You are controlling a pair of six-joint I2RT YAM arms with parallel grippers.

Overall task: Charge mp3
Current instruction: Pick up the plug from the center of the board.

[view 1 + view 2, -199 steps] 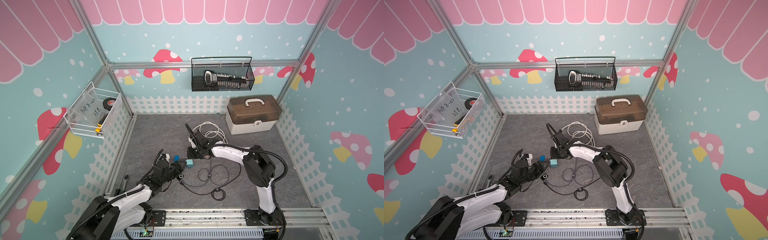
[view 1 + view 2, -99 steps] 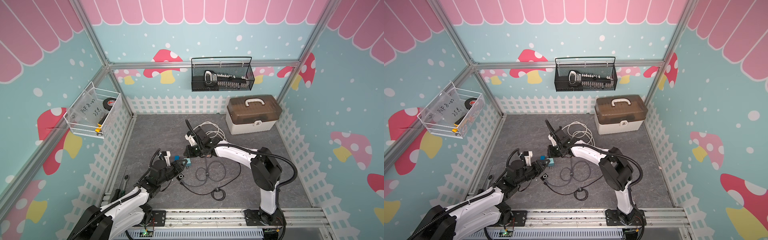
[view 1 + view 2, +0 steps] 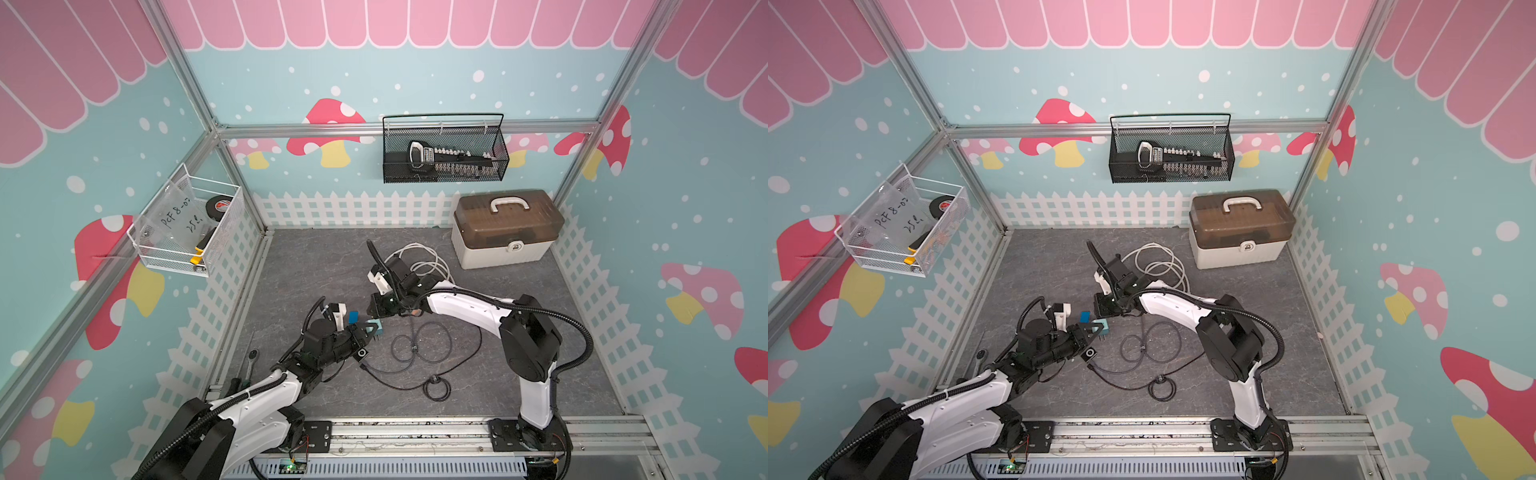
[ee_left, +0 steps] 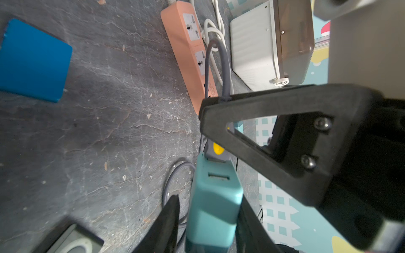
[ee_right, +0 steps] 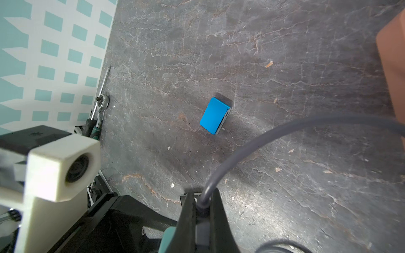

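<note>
At the lower left of both top views, I see a ratchet wrench (image 3: 251,356) lying at the edge of the counter (image 3: 316,270). Right of it, near frame centre, the blue mp3 player (image 3: 353,317) lies flat on the counter, free of both arms and just beside the left gripper (image 3: 368,331). That gripper's jaws flank the teal charger (image 4: 215,197). One finger touches it and a thin gap shows at the other, so I cannot tell whether it is clamped. The right gripper (image 3: 372,311) is clamped on the plug of the grey cable (image 5: 328,120), and the plug meets the charger's end face. The cable's slack lies in loops right of centre. A lidded toolbox (image 3: 507,228) stands at the upper right.
</note>
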